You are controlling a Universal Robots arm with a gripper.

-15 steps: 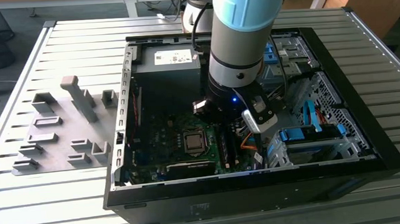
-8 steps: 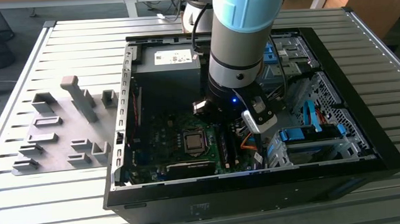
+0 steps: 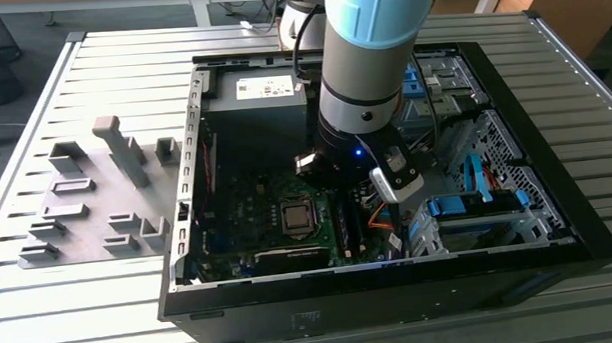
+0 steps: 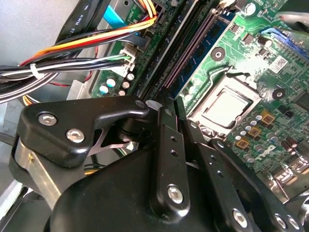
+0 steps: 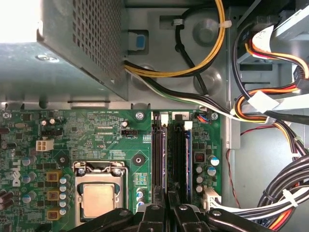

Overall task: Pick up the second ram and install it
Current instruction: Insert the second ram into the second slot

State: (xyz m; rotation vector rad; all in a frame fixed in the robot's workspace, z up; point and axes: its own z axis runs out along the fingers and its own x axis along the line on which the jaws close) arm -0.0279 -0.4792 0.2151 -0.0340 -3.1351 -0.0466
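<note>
1 slatted metal table (image 3: 104,323) carries everything in the exterior view. The open computer case (image 3: 593,243) lies on it, with a grey fixture plate (image 3: 89,222) beside the case on the exterior view's left. The arm (image 3: 368,50) reaches straight down into the case and ends low over the motherboard (image 5: 96,130).

On that board, the processor socket (image 5: 99,193) sits just beside a row of long black memory slots (image 5: 178,154). In both wrist views the gripper (image 5: 167,200) hangs directly over the near end of that row, close to the slots. It is almost shut and clamped on something, most likely the memory stick.

In the second wrist view a thin blue-green strip lies along the slot row on the processor's side and runs right up to the gripper (image 4: 170,104). This is most likely the second ram (image 4: 205,55), standing on edge at its slot.

As a judgement, the pick-up is done: the fixture's 10 or so grey blocks hold nothing, and the arm is at the slots. Installing is under way or nearly over. Whether the stick is pushed fully home and its end clips have latched cannot be seen.
</note>
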